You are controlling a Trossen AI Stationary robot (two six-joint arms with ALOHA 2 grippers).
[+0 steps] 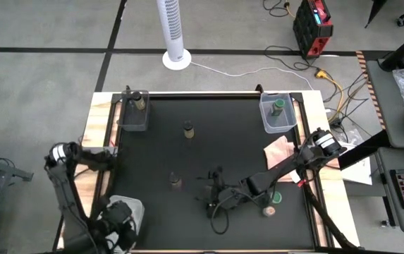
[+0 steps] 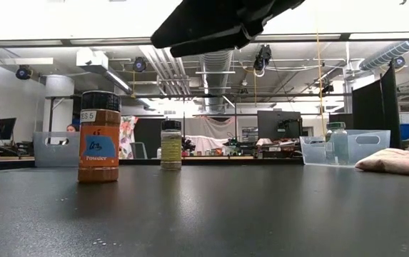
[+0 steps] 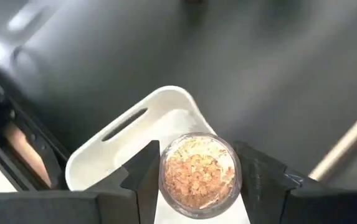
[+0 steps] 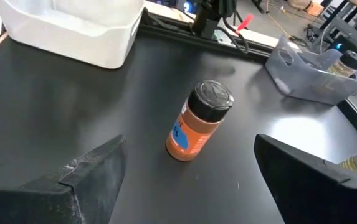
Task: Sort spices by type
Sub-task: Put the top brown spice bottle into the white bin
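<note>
Black tabletop (image 1: 209, 141): right hand (image 1: 216, 195) released, orange jar (image 4: 198, 121) upright just ahead; left hand (image 3: 197, 180) grasps pinkish-topped jar (image 3: 198, 173).

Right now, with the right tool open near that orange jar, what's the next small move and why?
Probably ease the right tool forward so its open fingers come either side of the orange spice jar, then close. The jar stands upright and free on the black table, ahead of the fingers and not yet between them. The left tool is shut on a pinkish-brown jar above a white tub.
</note>
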